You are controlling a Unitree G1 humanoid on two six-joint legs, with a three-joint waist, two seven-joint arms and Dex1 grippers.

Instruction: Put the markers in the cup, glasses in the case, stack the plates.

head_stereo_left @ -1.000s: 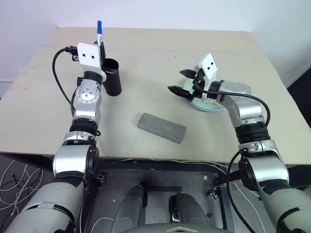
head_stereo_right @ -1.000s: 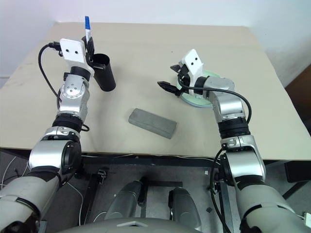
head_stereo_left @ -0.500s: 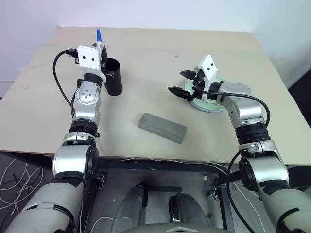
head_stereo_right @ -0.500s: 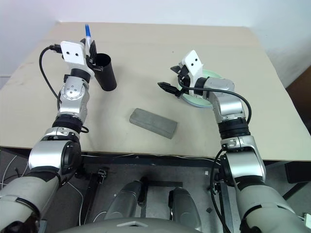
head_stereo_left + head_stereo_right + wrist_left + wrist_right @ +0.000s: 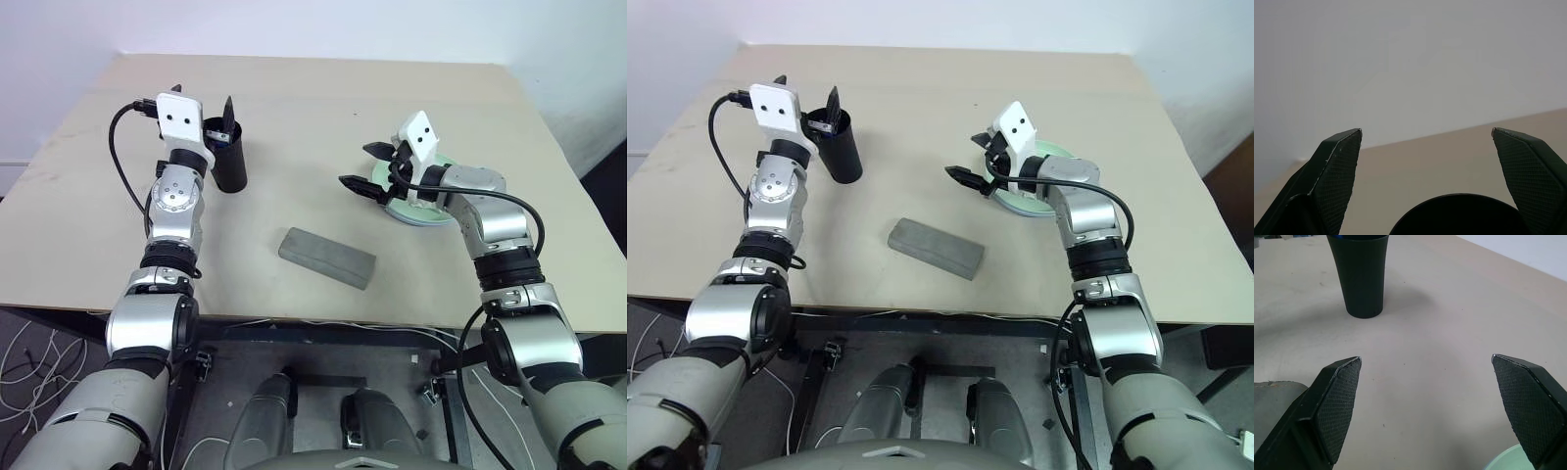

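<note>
The left gripper (image 5: 203, 110) hovers over the cup (image 5: 227, 157), fingers apart and empty. The right gripper (image 5: 361, 166) (fingers also apart) is beside the stacked plates (image 5: 421, 211). The case (image 5: 326, 258) lies closed on the bench (image 5: 294, 117).

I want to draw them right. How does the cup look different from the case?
The cup is black; the case is grey. The cup stands upright and tall, round, wider at its rim; the case lies flat, a long low box. The cup is open at the top; the case is shut. The cup sits by the left gripper; the case lies alone mid-table. Both rest on the table.
</note>
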